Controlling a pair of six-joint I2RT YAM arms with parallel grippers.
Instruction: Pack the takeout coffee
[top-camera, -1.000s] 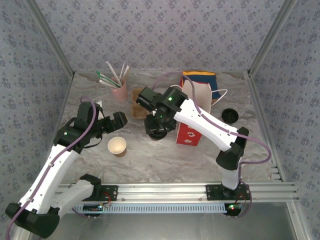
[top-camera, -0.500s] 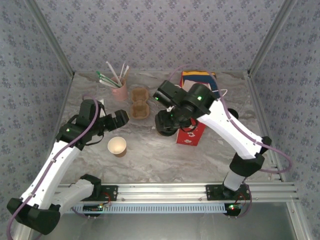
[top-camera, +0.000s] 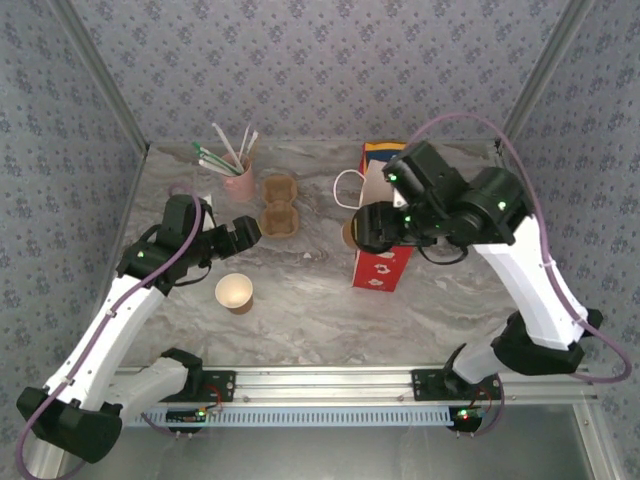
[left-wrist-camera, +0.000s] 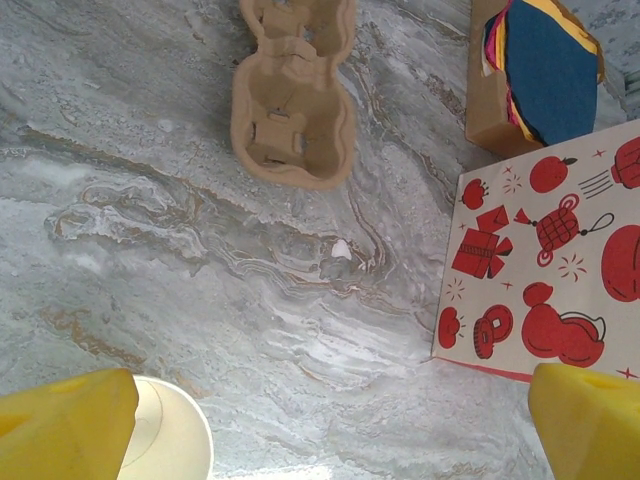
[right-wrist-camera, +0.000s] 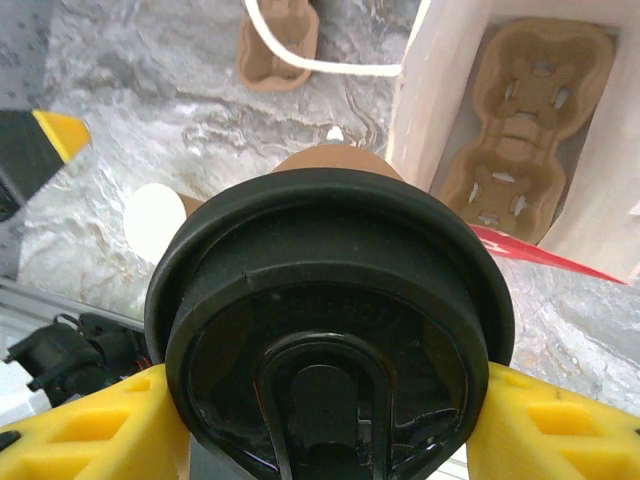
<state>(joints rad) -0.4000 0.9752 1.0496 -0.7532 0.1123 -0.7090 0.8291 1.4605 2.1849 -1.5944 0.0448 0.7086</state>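
Note:
The takeout coffee (right-wrist-camera: 330, 330), a tan-brown cup under a round black lid, is held off the table between the yellow fingers (right-wrist-camera: 90, 430) of my right gripper (right-wrist-camera: 330, 420), which is shut on it. From above, the cup (top-camera: 349, 233) hangs just left of the red-and-white paper bag (top-camera: 385, 262). The bag's open mouth (right-wrist-camera: 440, 90) shows a brown cup tray (right-wrist-camera: 530, 120) at its bottom. My left gripper (top-camera: 245, 232) stands wide open over the table, nothing between its fingertips (left-wrist-camera: 60, 420).
A second brown cup tray (top-camera: 279, 205) lies at the back middle. A lidless paper cup (top-camera: 235, 292) stands near the left arm. A pink cup of straws (top-camera: 238, 180) is at the back left. A cardboard box of blue, yellow and pink sheets stands behind the red bag.
The right arm has carried the coffee up and to the right, from beside the loose cup tray to the bag's left edge. The left arm has barely shifted.

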